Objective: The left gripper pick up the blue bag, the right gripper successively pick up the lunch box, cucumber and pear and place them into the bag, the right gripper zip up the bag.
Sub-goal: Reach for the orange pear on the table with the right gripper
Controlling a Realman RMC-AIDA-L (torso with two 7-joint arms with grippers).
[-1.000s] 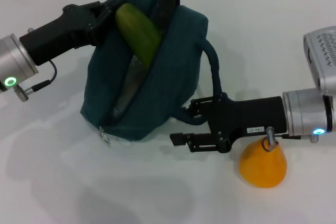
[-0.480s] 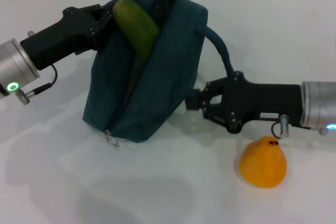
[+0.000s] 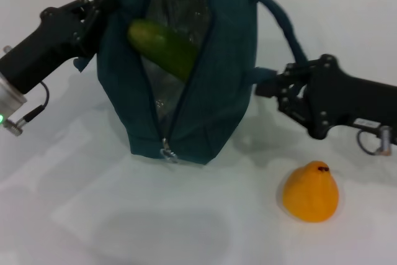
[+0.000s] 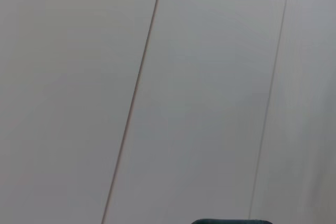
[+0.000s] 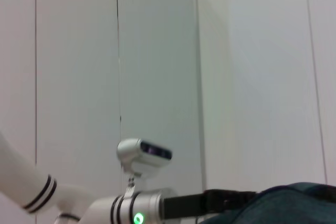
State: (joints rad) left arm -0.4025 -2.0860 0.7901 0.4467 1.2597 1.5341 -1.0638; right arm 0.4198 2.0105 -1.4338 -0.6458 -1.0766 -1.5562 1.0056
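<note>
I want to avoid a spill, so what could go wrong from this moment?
1. The cucumber sticks out of the open bag; it may slide out or block the zipper.
2. The left gripper holds the bag only at its top edge, so the bag may sag or tip.
3. The right gripper holds the bag at its side and could tip it if it pulls too hard.

The blue bag (image 3: 214,72) was a dark teal all over, with a silvery-grey lining showing inside. The cucumber (image 3: 162,48) was deep green, the pear (image 3: 311,192) orange-yellow with a tiny dark stem. Both grippers looked plain black, and the table (image 3: 124,215) was white.
</note>
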